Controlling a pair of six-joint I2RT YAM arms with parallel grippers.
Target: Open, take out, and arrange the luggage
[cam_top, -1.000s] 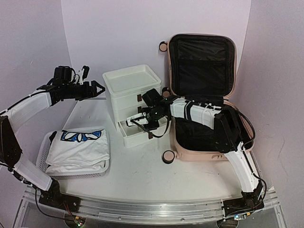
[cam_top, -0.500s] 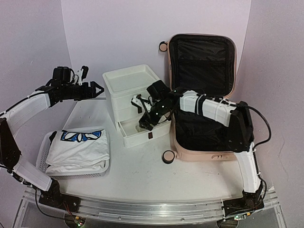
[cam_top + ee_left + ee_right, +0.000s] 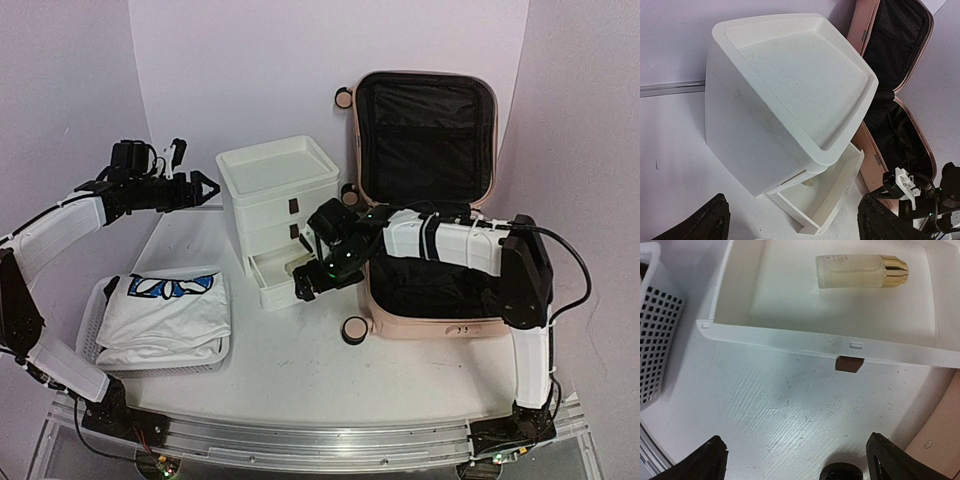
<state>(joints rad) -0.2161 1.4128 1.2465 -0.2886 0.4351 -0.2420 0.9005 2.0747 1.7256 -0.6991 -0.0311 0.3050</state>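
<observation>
luggage [image 3: 425, 130]: lid up, at desk's [image 3: 300, 360] 2 o'clock
left end effector [image 3: 208, 186]: fingers apart, empty, 10 o'clock
right end effector [image 3: 304, 287]: fingers apart, empty, above open drawer [image 3: 280, 278] front
drawer: holds bottle [image 3: 860, 271]

Top external: high behind both arm bases, looking down and forward over the whole table [image 3: 290, 370]; the farthest view.
Left wrist: raised at the left, facing right and downward at the drawer unit [image 3: 790, 100], with the luggage [image 3: 863, 22] beyond; middling near.
Right wrist: close above the open bottom drawer [image 3: 790, 337], facing steeply down.
Shared: all three views catch that drawer.
</observation>
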